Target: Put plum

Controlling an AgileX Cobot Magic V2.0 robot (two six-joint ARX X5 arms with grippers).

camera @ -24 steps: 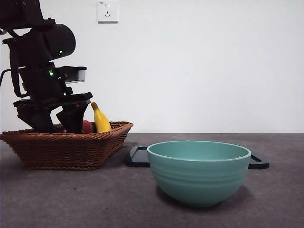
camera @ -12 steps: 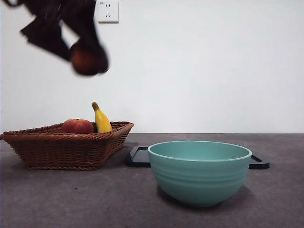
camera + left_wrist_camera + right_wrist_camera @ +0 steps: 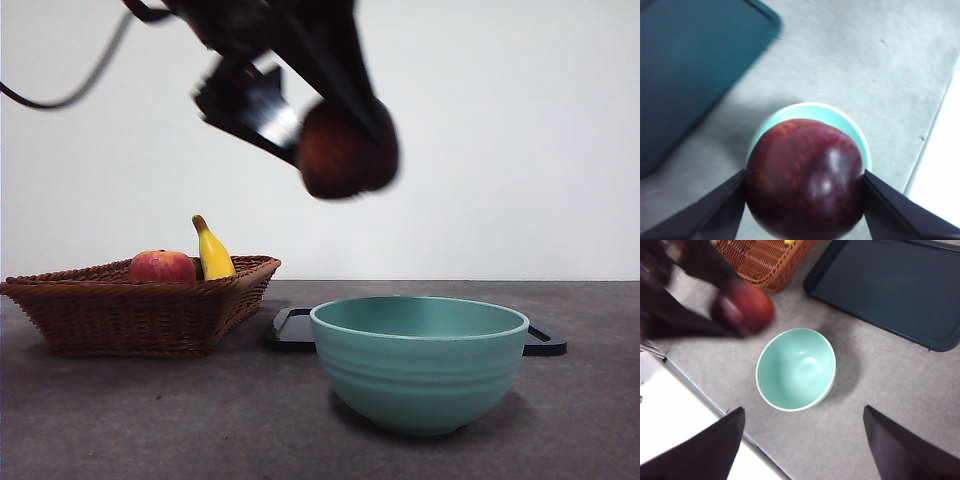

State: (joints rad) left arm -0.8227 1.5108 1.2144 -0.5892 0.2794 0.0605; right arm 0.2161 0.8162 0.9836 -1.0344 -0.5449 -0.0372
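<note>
1. Left gripper [image 3: 805,187] is clamped on the plum [image 3: 805,180], one black jaw pressed to each side of the fruit; in the front view the same gripper [image 3: 340,135] hangs high in the air, blurred.
2. Plum sits between the jaw tips, filling the gap, held aloft above the table [image 3: 150,420] and over the near-left rim of the teal bowl [image 3: 419,362]; left wrist view shows the bowl's rim [image 3: 840,112] directly behind the fruit.
3. Plum is round, no clear long axis; stem end cannot be made out.
4. Looks: glossy dark maroon skin, redder speckles, white highlights; blurred [image 3: 345,150] in the front view.
5. Right gripper [image 3: 802,440] hovers over the bowl [image 3: 796,369] with jaws spread wide, holding nothing.
6. Wicker basket [image 3: 140,310] stands left of the bowl, with a red-orange fruit [image 3: 162,266] and a yellow banana [image 3: 212,252] in it.
7. Dark tray [image 3: 890,290] lies flat behind the bowl.
</note>
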